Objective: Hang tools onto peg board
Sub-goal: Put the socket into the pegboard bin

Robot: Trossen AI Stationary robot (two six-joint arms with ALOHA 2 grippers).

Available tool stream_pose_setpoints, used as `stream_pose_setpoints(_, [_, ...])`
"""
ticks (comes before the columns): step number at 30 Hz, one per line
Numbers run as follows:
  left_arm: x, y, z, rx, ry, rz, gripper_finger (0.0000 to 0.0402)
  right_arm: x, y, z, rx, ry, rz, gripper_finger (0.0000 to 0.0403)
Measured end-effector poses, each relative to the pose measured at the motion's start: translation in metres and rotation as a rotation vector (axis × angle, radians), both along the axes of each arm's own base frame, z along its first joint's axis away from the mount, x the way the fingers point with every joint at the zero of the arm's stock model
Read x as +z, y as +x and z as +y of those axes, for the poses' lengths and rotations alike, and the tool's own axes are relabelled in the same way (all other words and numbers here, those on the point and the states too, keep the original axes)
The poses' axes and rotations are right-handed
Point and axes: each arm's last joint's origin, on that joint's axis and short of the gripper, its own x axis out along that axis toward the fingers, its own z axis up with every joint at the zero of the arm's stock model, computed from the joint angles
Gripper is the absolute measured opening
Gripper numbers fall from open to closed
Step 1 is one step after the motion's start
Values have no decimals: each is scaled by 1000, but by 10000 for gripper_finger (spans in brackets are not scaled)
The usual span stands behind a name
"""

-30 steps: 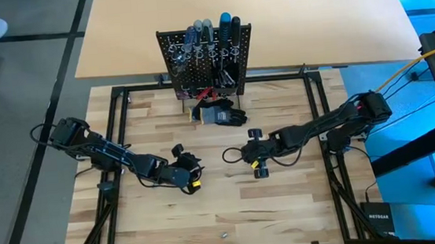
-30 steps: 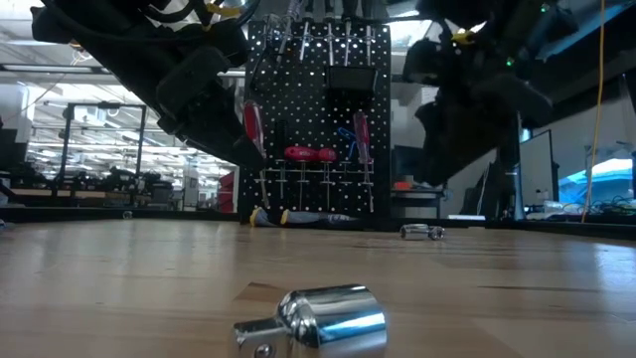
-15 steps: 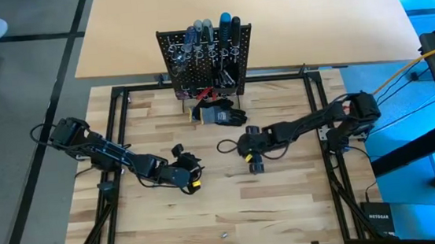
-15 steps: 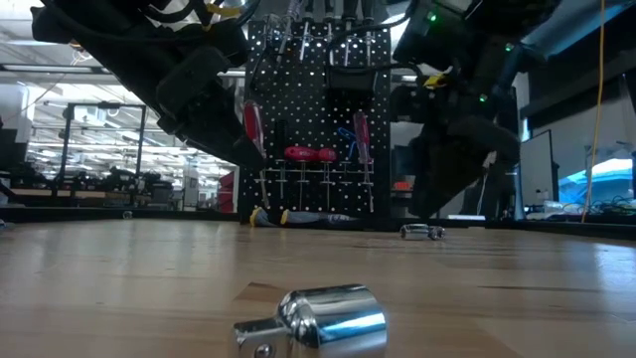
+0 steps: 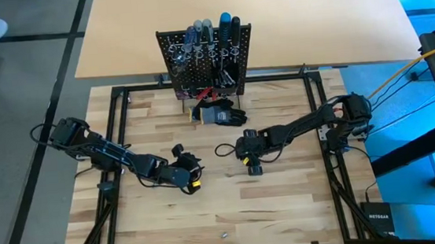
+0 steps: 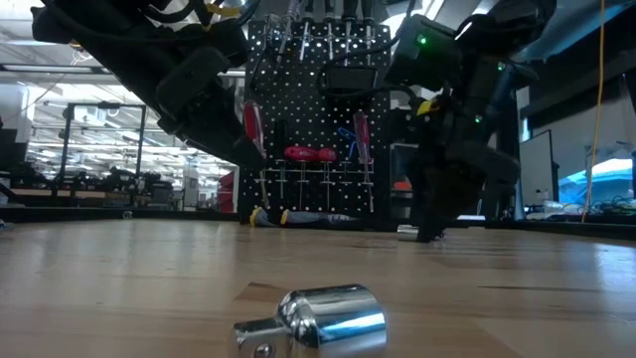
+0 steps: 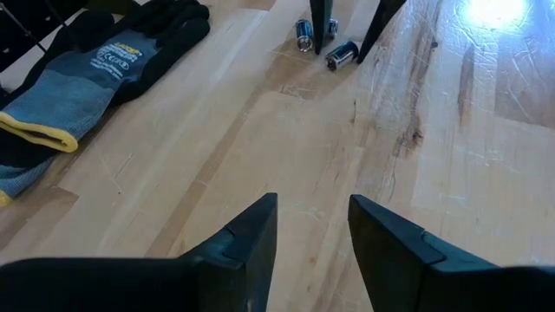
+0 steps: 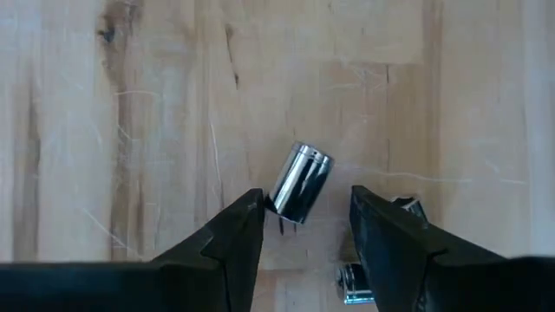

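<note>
The black peg board (image 5: 205,56) stands at the table's far edge, with screwdrivers in its ring holders; red handles (image 6: 310,154) show in the low view. Two small silver sockets (image 7: 341,56) lie mid-table. My right gripper (image 8: 303,204) points steeply down over them, open. One socket (image 8: 301,182) lies just beyond its fingertips, between their lines, and the other (image 8: 351,283) peeks out beside one finger. I see no touch. My left gripper (image 7: 312,212) hovers open and holds nothing, to the table's left of them (image 5: 196,166). A third socket (image 6: 328,318) lies near the front edge.
Dark gloves with blue backs and yellow cuffs (image 5: 221,114) lie in front of the peg board, just beyond the two sockets. A black frame (image 5: 317,129) runs round the wooden work surface. Bare wood lies between the arms and the front edge.
My right gripper has come down and moved toward the table's left, tipping a little more steeply. Its open fingers now stand low over the two silver sockets, which have not moved.
</note>
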Motion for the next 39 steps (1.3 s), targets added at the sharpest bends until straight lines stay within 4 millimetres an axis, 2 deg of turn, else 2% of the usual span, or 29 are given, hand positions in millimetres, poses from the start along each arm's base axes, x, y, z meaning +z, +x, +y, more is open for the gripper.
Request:
stream_pose_setpoints(4, [0,0,0,-2,2,1,134,0,0,0,-3,3,0,156])
stream_pose_setpoints(13, [0,0,0,0,0,0,134,-1,1,0,-29,1,-8,53])
stream_pose_setpoints(22, [0,0,0,0,0,0,134,-1,1,0,-45,-9,-9,65])
stream_pose_setpoints(26, [0,0,0,1,-1,-1,134,5,5,-1,-48,-19,-8,63])
stream_pose_setpoints(34, [0,0,0,0,0,-1,134,57,25,-1,-34,-59,-60,62])
stream_pose_setpoints(39, [0,0,0,0,0,-1,134,108,35,-2,-2,-135,-157,61])
